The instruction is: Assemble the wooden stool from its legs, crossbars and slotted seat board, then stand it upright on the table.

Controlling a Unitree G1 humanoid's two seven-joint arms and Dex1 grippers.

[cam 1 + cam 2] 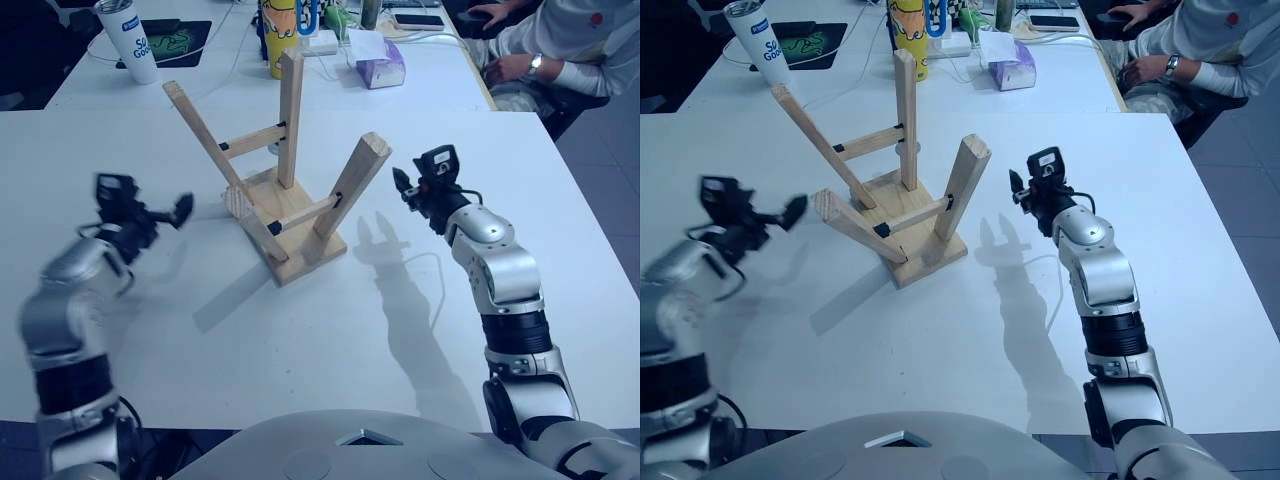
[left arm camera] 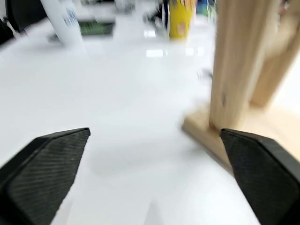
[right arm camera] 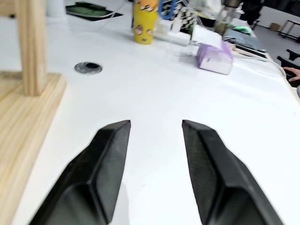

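Observation:
The wooden stool (image 1: pixel 290 200) rests upside down in the middle of the white table, its seat board (image 1: pixel 295 258) flat on the surface. Its legs (image 1: pixel 291 115) point up and splay outward, joined by crossbars (image 1: pixel 252 140). My left gripper (image 1: pixel 172 214) hovers just left of the stool, open wide, with nothing between its fingers (image 2: pixel 47 171); one leg and the board's corner (image 2: pixel 201 129) lie ahead of it. My right gripper (image 1: pixel 407 191) hangs just right of the nearest leg (image 1: pixel 352 182), open and empty, with the board's edge (image 3: pixel 28 122) beside its fingers (image 3: pixel 105 159).
On the desk behind stand a white tumbler (image 1: pixel 130 40), a yellow can (image 1: pixel 280 35) and a purple tissue pack (image 1: pixel 380 68). A round cable port (image 3: pixel 88 68) is set into the table. A thin cable (image 1: pixel 437 275) shadow lies under my right arm. A person sits at the far right.

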